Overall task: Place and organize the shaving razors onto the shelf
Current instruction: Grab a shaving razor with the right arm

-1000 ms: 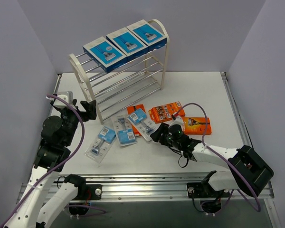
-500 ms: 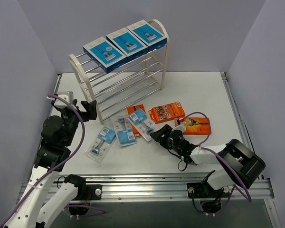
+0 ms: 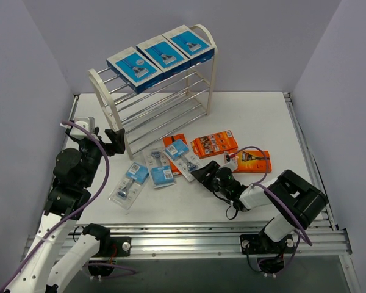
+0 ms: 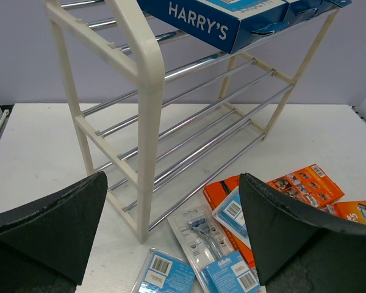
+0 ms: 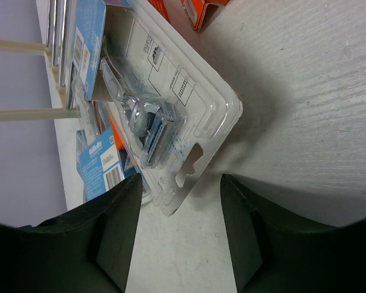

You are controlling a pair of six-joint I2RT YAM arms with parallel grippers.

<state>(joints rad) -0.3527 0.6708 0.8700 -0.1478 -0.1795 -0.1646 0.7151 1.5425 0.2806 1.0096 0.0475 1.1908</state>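
The white shelf (image 3: 171, 107) stands at the back left, with three blue boxes (image 3: 161, 55) on its top tier. Three clear blister packs (image 3: 129, 182) (image 3: 160, 170) (image 3: 184, 157) and three orange packs (image 3: 214, 143) (image 3: 251, 161) (image 3: 171, 141) lie on the table in front of it. My right gripper (image 3: 200, 173) is open and low on the table. The hang-tab end of a blister pack (image 5: 165, 116) sits just in front of its open jaws (image 5: 180, 207), not gripped. My left gripper (image 3: 114, 140) is open and empty beside the shelf's left end panel (image 4: 149, 91).
The left wrist view looks through the open fingers (image 4: 55, 226) at the shelf rods, a blue box (image 4: 213, 18) overhead, a blister pack (image 4: 204, 235) and orange packs (image 4: 305, 186). Purple walls close in the white table (image 3: 262, 116). A metal rail (image 3: 189, 235) runs along the near edge.
My right arm has folded in and swung left, and its gripper has crept slightly towards the blister pack. The left arm and all the packs have not moved.
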